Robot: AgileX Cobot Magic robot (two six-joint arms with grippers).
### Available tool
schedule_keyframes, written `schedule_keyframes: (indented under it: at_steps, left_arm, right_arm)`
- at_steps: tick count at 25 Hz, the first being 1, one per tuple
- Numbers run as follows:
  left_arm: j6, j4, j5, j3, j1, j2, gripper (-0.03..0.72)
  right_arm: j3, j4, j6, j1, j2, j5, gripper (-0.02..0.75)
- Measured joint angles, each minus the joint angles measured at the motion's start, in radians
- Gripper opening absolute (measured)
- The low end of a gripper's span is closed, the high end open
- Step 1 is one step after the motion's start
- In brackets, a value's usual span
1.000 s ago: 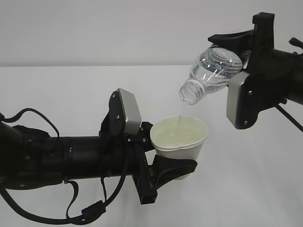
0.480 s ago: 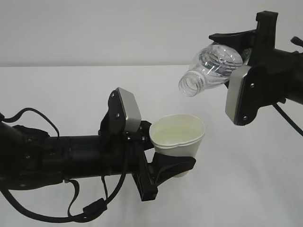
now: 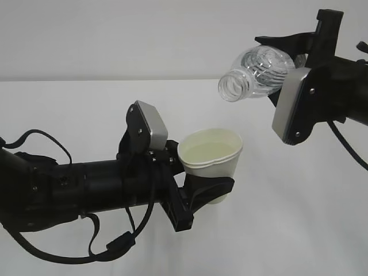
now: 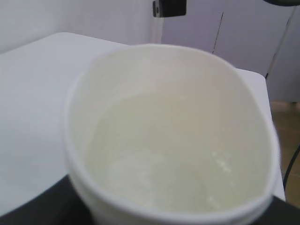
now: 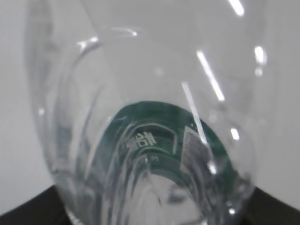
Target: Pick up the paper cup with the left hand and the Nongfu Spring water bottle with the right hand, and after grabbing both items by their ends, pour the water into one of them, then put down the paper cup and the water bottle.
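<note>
My left gripper (image 3: 214, 190) is shut on the lower part of the white paper cup (image 3: 210, 156) and holds it upright above the table. The cup (image 4: 168, 140) fills the left wrist view, with clear water (image 4: 159, 164) pooled in its cream inside. Up and to the right, my right gripper (image 3: 289, 60) is shut on the base end of the clear Nongfu Spring water bottle (image 3: 257, 72). The bottle lies nearly level, its open neck pointing left, above and a little right of the cup. No stream falls from it. Its green label (image 5: 159, 140) shows through the plastic in the right wrist view.
The white table (image 3: 86, 103) stretches under both arms to a pale wall. Loose black cables (image 3: 109, 244) hang below the left arm. The table's far edge (image 4: 260, 77) and a small black fitting (image 4: 168, 7) show in the left wrist view.
The bottle has tipped back up, its neck rising, and the thin stream of water has stopped. The left gripper with the cup has shifted slightly up and left.
</note>
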Motion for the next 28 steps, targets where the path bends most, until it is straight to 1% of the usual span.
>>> schedule_keyframes:
  at_steps: [8,12,28]
  left_arm:
    - [0.0,-0.006,0.0,0.0,0.0,0.0,0.439]
    - [0.0,-0.008,0.007,0.0,0.0,0.0,0.439]
    - [0.0,-0.028,0.008,0.0,0.0,0.0,0.439]
  right_arm:
    - [0.0,0.0,0.096,0.0,0.0,-0.008,0.42]
    - [0.0,0.04,0.157,0.0,0.0,-0.008,0.42]
    - [0.003,0.117,0.308,0.0,0.0,-0.008,0.42]
